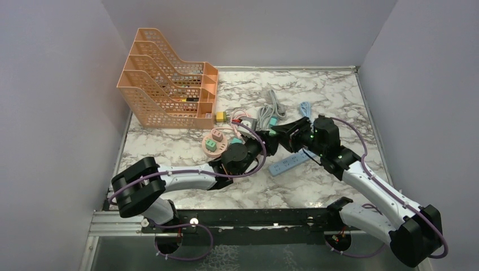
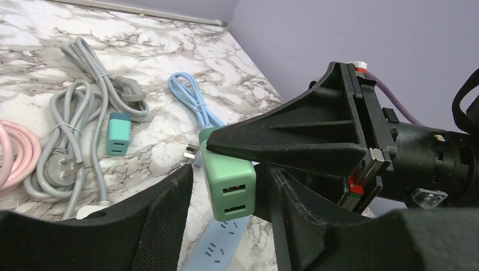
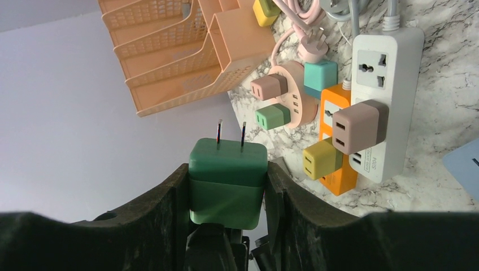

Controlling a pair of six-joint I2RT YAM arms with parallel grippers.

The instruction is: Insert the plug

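A green plug adapter [image 3: 227, 186], its two metal prongs pointing away from the wrist, is clamped between the fingers of the right gripper [image 3: 227, 169]. It is held in the air above the marble worktop [image 1: 339, 101]. The left gripper [image 2: 230, 180] meets it from the opposite side. Its fingers stand apart, with the adapter's two-port face between them and a gap showing on one side. A blue power strip [image 1: 288, 164] lies flat on the worktop just beneath both grippers. Elsewhere on the worktop, a white power strip [image 3: 384, 56] lies against an orange one [image 3: 333, 110].
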